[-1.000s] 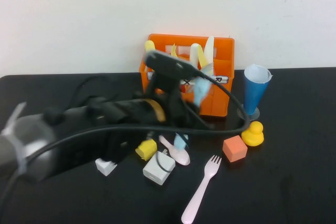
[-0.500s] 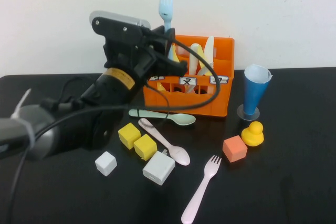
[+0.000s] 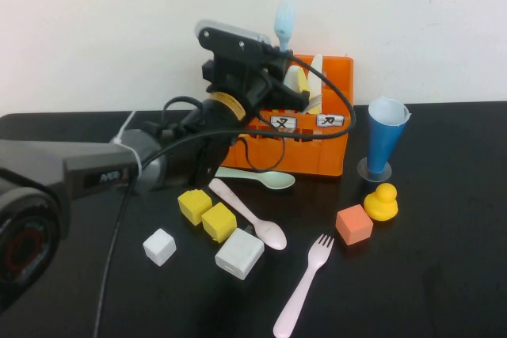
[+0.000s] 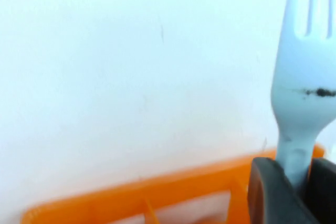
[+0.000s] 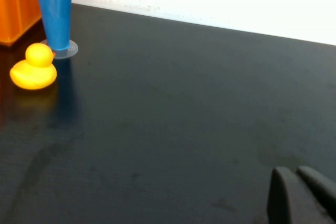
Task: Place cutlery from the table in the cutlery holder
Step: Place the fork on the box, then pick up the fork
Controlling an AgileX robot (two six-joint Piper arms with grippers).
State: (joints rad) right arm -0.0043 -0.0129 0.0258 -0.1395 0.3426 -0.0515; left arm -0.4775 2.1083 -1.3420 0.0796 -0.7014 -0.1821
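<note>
Hovering above the crate (image 3: pixel 317 128), the left end effector (image 4: pixel 294 184) clamps the blue fork (image 3: pixel 283 25) upright, not yet dropped in. Several pieces already stand inside. Pink fork (image 3: pixel 303 284) lies on the table in front of the crate. Right end effector (image 5: pixel 299 192), pinched closed, sits far to the right of the duck (image 5: pixel 33 69).

A robot test lab: a bare black bench (image 3: pixel 444 275) against a plain white wall (image 3: pixel 95 29), strewn with toy props.
</note>
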